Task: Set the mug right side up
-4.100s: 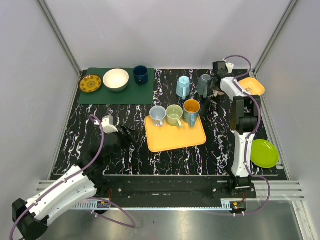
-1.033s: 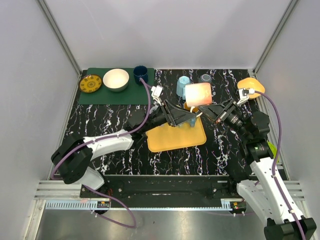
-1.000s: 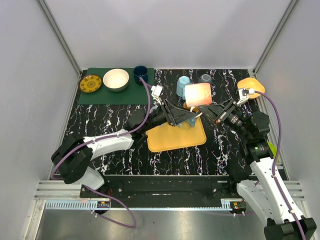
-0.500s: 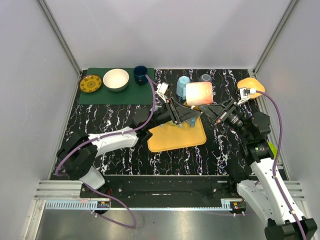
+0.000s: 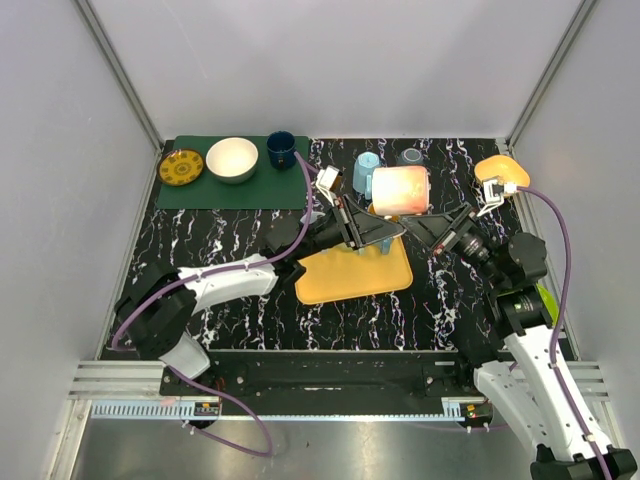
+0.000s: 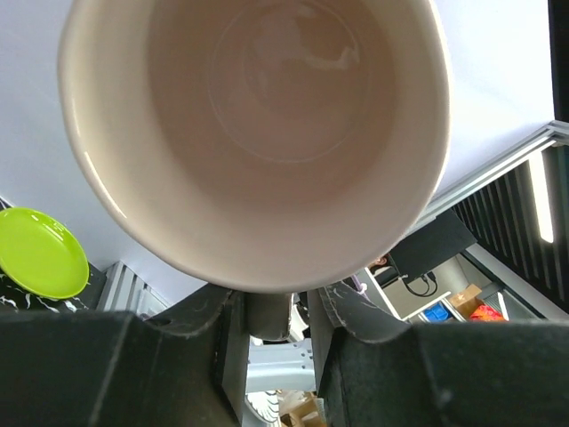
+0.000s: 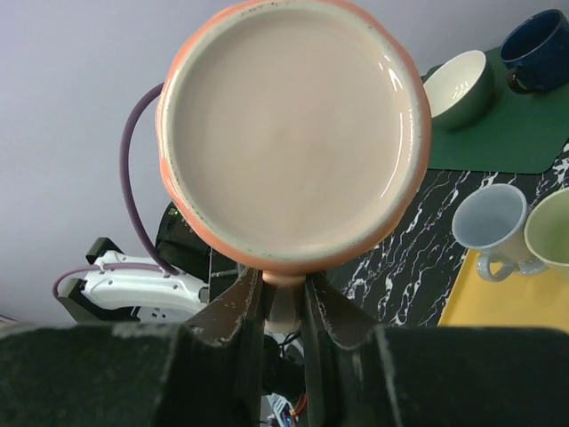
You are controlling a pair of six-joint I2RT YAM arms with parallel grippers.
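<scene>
The mug (image 5: 400, 190), orange-pink outside and cream inside, hangs on its side in the air above the back of the yellow tray (image 5: 350, 280). My right gripper (image 5: 428, 222) is shut on the mug's handle (image 7: 284, 298), and the right wrist view faces the mug's base (image 7: 293, 133). My left gripper (image 5: 385, 228) meets the mug from the other side. The left wrist view looks into the mug's mouth (image 6: 258, 133). The left gripper (image 6: 277, 320) straddles the same handle, one finger against it and a narrow gap at the other.
A pale blue mug (image 7: 492, 222) and a green mug (image 7: 553, 233) stand on the tray. An upturned light blue mug (image 5: 367, 170) and a grey mug (image 5: 411, 157) sit behind. A green mat (image 5: 235, 190) carries a bowl (image 5: 232, 158), navy mug (image 5: 281, 148) and yellow plate (image 5: 181, 167). An orange plate (image 5: 497, 167) lies at right.
The left jaws have closed in from wide open to stand close around the mug's handle. The mug has shifted slightly right with both arms; the right grip is unchanged.
</scene>
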